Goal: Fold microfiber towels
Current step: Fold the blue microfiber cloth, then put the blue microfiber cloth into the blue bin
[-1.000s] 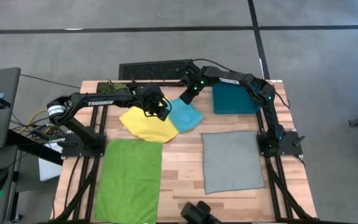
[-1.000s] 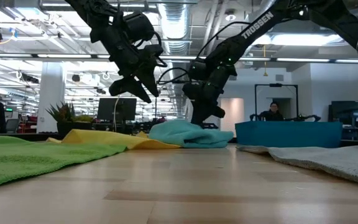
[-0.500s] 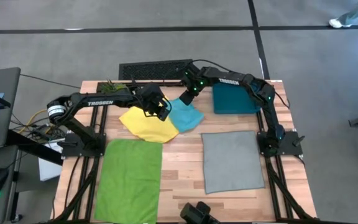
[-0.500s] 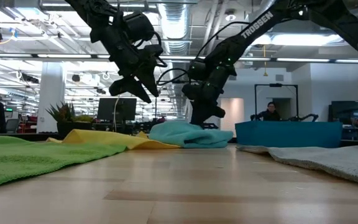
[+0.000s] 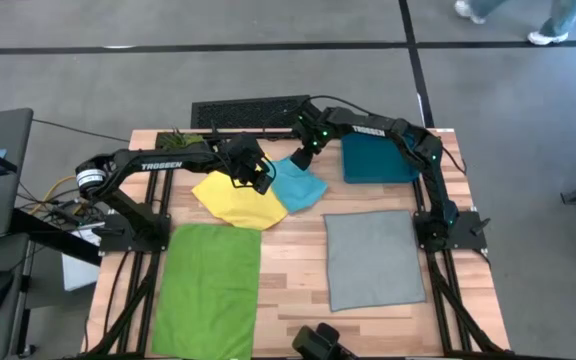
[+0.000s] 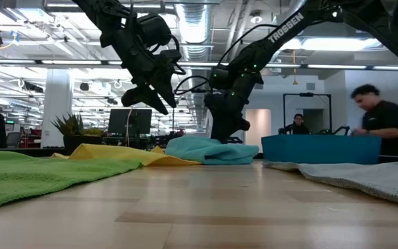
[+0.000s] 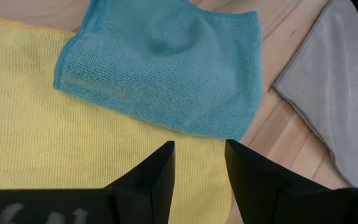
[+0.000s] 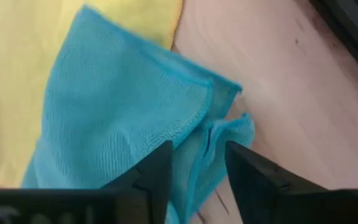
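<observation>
A turquoise towel (image 5: pixel 303 187) lies bunched and folded at the table's far middle, its left edge resting on a spread yellow towel (image 5: pixel 233 200). My right gripper (image 8: pixel 197 149) stands open over the turquoise towel's far folded corner (image 8: pixel 219 121), fingers pointing steeply down. My left gripper (image 7: pixel 199 155) is open and hangs well above the yellow towel (image 7: pixel 55 143), close to the turquoise towel's (image 7: pixel 166 68) near edge. A green towel (image 5: pixel 206 290) and a grey towel (image 5: pixel 373 258) lie flat nearer the front. My right gripper's open fingers (image 6: pixel 228 133) come down to the top of the turquoise towel (image 6: pixel 209 149) at its far side. I cannot tell whether they touch it.
A dark teal bin (image 5: pixel 373 160) stands at the far right, just beside the right arm. A black grate (image 5: pixel 248 110) lies along the far edge. Bare wood shows between the green and grey towels. A person (image 6: pixel 378 117) stands in the room behind the bin.
My right gripper has opened while staying in place over the turquoise towel's far side, letting go of it. The towel has stayed bunched where it was. A person has walked into view behind the bin.
</observation>
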Robot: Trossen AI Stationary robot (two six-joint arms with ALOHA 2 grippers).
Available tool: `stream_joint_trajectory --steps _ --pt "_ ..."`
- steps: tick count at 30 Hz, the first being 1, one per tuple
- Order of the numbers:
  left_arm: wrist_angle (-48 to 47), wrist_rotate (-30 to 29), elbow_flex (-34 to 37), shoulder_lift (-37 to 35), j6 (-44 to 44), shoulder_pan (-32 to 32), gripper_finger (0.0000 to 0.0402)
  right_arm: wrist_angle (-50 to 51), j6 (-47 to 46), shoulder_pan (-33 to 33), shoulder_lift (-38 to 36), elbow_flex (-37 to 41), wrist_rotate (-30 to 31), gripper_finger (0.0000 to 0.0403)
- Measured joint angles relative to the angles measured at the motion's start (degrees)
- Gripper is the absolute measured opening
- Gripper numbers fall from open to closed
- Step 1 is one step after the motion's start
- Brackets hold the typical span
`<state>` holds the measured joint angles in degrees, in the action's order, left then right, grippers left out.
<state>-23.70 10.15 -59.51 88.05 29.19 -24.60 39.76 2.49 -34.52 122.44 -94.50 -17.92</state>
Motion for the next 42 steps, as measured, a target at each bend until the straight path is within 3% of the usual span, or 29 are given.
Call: stream_joint_trajectory --steps 7,16,22,28,42 --pt "-0.08 0.00 0.00 0.00 0.00 0.00 0.0133 6.08 11.19 1.39 -7.05 0.02 0.12 0.0202" --pt "-2.01 0.00 0.00 0.00 -0.48 0.00 0.0133 15.00 33.24 9.73 -15.87 1.11 1.54 0.0187" --pt "-5.33 0.00 0.02 0.00 -2.14 0.00 0.0133 14.08 36.04 16.89 -19.61 8.64 2.52 0.0173" --pt "-6.58 0.04 0.04 -1.62 -3.26 0.04 0.0133 10.52 36.12 21.83 -20.18 13.36 12.37 0.0168" --pt "-13.36 -5.25 0.04 -15.64 -1.62 0.07 0.0133 -9.72 39.43 25.51 -19.97 24.68 18.20 0.0169"
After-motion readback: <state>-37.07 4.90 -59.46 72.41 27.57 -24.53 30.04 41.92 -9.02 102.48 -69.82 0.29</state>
